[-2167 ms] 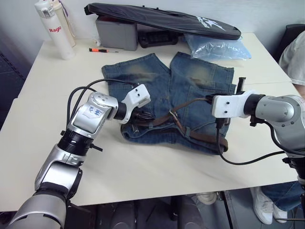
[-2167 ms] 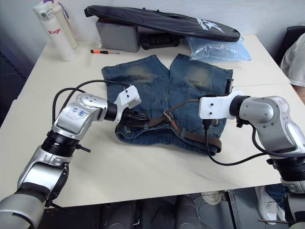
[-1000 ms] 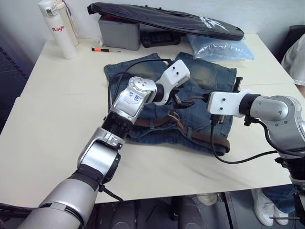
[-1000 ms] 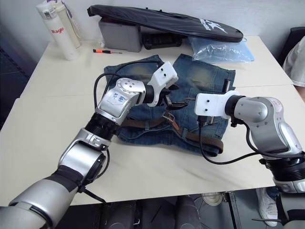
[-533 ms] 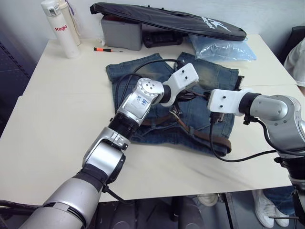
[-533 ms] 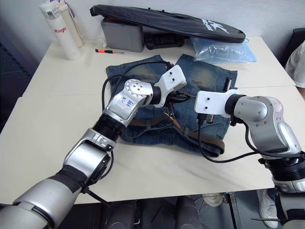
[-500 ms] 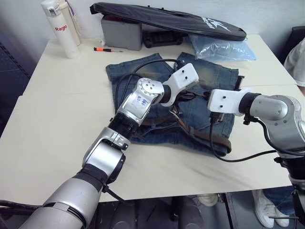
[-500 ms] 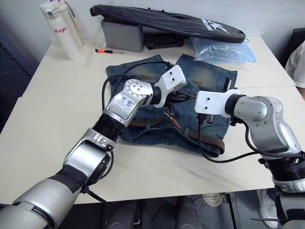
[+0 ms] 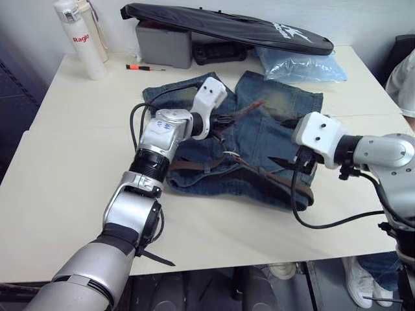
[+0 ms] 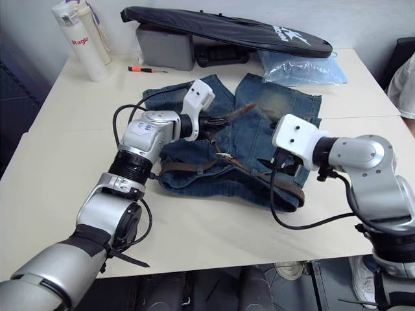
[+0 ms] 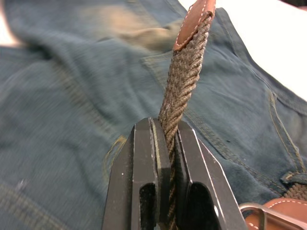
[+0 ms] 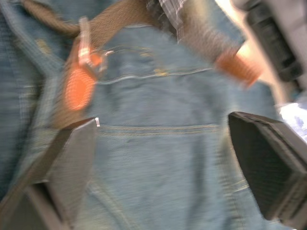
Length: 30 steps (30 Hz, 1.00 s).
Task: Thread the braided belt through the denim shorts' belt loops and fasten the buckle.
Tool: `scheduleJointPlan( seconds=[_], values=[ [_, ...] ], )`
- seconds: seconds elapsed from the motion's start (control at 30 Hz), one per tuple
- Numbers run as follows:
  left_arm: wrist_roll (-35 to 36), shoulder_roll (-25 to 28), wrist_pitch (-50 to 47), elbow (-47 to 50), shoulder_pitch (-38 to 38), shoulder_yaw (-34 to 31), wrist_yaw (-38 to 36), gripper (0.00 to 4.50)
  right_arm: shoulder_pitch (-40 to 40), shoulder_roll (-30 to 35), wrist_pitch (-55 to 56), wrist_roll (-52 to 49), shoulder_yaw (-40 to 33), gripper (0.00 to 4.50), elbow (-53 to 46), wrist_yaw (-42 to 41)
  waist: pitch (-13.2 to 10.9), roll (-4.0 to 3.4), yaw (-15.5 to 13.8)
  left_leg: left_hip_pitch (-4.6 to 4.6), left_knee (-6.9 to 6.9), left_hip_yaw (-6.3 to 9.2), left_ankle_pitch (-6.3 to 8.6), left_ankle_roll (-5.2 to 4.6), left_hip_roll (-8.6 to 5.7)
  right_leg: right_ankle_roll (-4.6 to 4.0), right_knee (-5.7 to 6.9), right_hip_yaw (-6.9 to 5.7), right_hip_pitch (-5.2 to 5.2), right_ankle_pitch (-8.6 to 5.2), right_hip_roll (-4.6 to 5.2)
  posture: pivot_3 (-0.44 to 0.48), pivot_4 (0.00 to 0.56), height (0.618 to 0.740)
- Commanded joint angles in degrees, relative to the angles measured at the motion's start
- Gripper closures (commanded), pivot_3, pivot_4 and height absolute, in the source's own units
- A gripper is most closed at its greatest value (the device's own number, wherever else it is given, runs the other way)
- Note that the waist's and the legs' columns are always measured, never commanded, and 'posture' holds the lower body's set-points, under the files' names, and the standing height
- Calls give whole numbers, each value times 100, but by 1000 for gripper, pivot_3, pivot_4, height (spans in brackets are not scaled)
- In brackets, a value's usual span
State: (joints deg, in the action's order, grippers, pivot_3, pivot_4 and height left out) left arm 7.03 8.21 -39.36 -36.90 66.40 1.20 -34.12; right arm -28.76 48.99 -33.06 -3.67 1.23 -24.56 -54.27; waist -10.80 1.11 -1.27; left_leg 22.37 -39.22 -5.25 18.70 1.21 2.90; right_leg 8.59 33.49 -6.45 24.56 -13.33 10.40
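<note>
Left gripper (image 11: 165,143): pinching belt (image 11: 184,81) just short of its leather tip; fingers (image 11: 144,163) pressed on both sides of the braid; sits mid-frame in left eye view (image 9: 224,120), over shorts.
Right gripper (image 12: 163,158): spread wide, nothing between the fingers; hovering over shorts; right of centre in left eye view (image 9: 285,142).
Belt: dark-brown braid; free tip raised off the denim, pointing toward upper right in left eye view (image 9: 249,108); rest running along waistband toward lower right of frame (image 9: 285,181).
Buckle (image 9: 228,154): silver frame, centre frame, on the denim by the waistband; also at edge of left wrist view (image 11: 268,215).
Shorts (image 9: 269,123): faded blue, flat on table (image 9: 71,168), legs toward top of frame, waistband toward bottom; yellowish worn patches on both legs.
Loops: one visible over belt near lower centre (image 9: 207,166); count threaded cannot be told.
Background, top of frame: white bottle (image 9: 76,35) upper left, orange screwdriver (image 9: 142,67), grey box (image 9: 163,44), black bag (image 9: 233,26), pale plastic bag (image 9: 301,63) upper right.
Right edge: person's sleeve (image 9: 405,78).
</note>
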Motion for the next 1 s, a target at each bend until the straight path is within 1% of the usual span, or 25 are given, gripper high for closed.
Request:
scheduleJointPlan(
  seconds=[0.03,0.1,0.2,0.23,0.27,0.3,0.4,0.43,0.47,0.5,0.53,0.57,0.67,0.8,1.0],
  values=[
    [415,2,-428,350,38,-538,344,4500,47,-124,-132,-2,161,60,-309,222,0,0,2,0,0,0,0,0,0,0,0,0,0,0,0,0,150,740],
    [653,-17,-724,477,23,-866,562,4500,72,-337,-373,-38,240,60,-341,436,0,0,12,0,0,0,0,0,0,0,1,0,0,0,0,0,150,740],
    [943,-74,-1152,848,-100,-1129,781,4500,-93,-878,-967,-249,115,60,-220,863,0,0,22,-1,0,1,0,0,0,0,3,0,0,0,0,0,150,740],
    [1008,-97,-1272,990,-152,-1160,834,4500,-137,-1029,-1136,-372,51,288,-190,922,0,0,28,-2,0,1,0,0,0,0,4,0,0,0,0,0,150,740],
    [1044,-113,-1372,1163,-225,-1132,866,4500,-151,-1120,-1235,-514,13,763,-172,899,0,0,25,-2,0,1,0,0,0,0,4,0,0,0,0,0,150,740],
    [1071,-120,-1436,1286,-277,-1103,892,4500,-155,-1164,-1292,-607,-5,975,-168,878,0,0,22,-1,0,0,0,0,0,0,4,0,0,0,0,0,150,740],
    [1228,-244,-1685,1614,-402,-1181,1075,4500,-345,-1610,-1617,-832,-291,2102,52,1329,0,0,16,-2,0,1,0,0,0,0,3,0,-1,0,0,0,150,740],
    [1292,-295,-1779,1722,-437,-1223,1136,4500,-444,-1790,-1746,-922,-403,2555,172,1487,0,0,14,-2,-1,1,0,0,0,0,5,0,-1,0,0,0,150,740],
    [1338,-326,-1841,1797,-462,-1243,1182,4500,-506,-1895,-1829,-984,-468,3105,245,1578,0,0,12,-2,-3,1,0,1,0,0,7,0,0,0,0,0,150,740],
    [1395,-370,-1923,1894,-489,-1271,1233,4500,-578,-2067,-1991,-1122,-577,3488,354,1668,0,0,8,-2,-3,1,0,1,0,0,8,0,-1,0,0,0,150,740],
    [1439,-398,-1979,1963,-509,-1286,1276,4500,-620,-2167,-2101,-1227,-644,4076,418,1727,0,0,10,-2,-3,1,0,1,0,0,8,0,-1,0,0,0,150,740],
    [1472,-414,-2017,2015,-525,-1291,1313,4500,-646,-2228,-2180,-1303,-687,4453,453,1772,0,0,10,-2,-2,1,0,1,0,-1,7,0,-1,0,0,0,150,740],
    [1807,-644,-2340,2175,-500,-1611,1563,4500,-701,-2452,-2434,-1601,-675,4453,821,1757,0,0,18,-3,0,1,0,1,0,-1,6,1,0,0,0,0,150,740],
    [1872,-647,-2522,2401,-538,-1424,1579,4500,-486,-2854,-3138,-2227,-656,4453,852,1709,0,0,43,-3,2,1,0,1,0,-1,7,0,0,0,-1,0,150,740],
    [2038,-679,-2811,2533,-655,-1518,1774,4500,-60,-2860,-2999,-2278,-188,4453,864,1704,0,-1,102,-4,3,1,0,1,0,-1,6,1,0,0,0,0,150,740]
  ],
)
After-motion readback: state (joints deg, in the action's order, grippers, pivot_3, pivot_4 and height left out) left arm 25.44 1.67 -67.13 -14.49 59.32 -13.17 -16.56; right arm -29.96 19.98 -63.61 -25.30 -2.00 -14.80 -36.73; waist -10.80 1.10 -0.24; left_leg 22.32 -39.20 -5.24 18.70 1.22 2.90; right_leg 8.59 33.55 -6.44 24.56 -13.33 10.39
